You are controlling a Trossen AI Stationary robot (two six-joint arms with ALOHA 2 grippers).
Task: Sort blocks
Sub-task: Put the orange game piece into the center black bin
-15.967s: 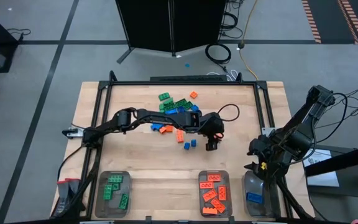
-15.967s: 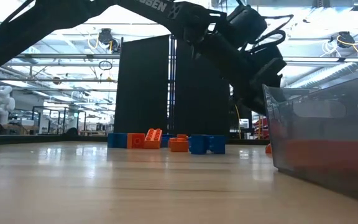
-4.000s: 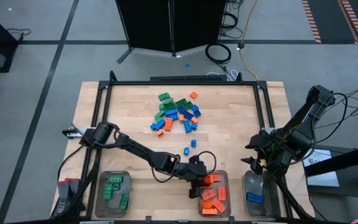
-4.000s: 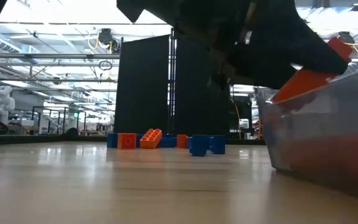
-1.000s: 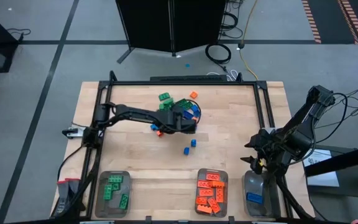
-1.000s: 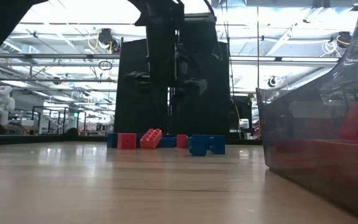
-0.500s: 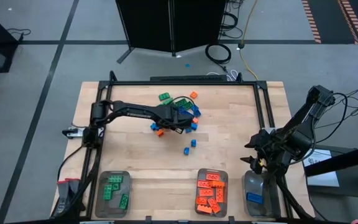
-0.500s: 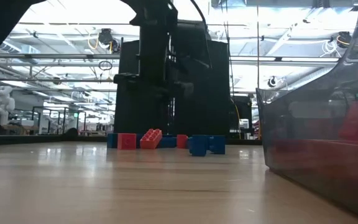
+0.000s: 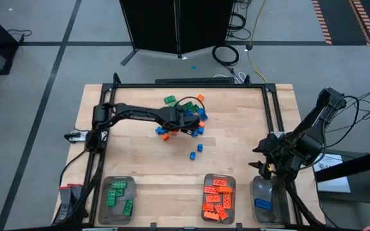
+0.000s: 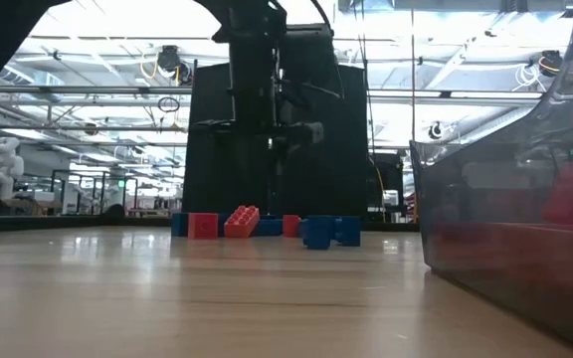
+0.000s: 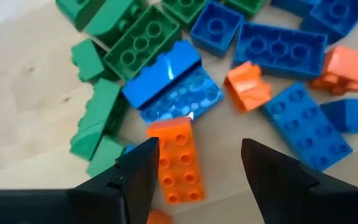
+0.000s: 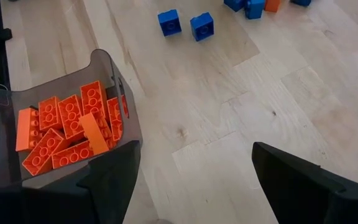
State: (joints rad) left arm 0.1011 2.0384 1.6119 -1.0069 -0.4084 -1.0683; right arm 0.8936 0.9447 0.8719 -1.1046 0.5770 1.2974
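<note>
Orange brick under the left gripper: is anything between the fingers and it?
Nothing visible does. In the left wrist view the left gripper is open above the orange brick, whose top is uncovered. A blue brick touches its far end, and green bricks lie close beside one finger's path.

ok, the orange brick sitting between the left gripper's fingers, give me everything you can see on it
The orange brick is a small glossy plastic block, two studs wide and four long, lying tilted, studs up, on the wooden table. It sits at the edge of the loose pile, one short end against a tilted blue brick, green bricks off to one side. The left gripper hovers over it with fingers open on either side, not gripping it. No damage shows.
</note>
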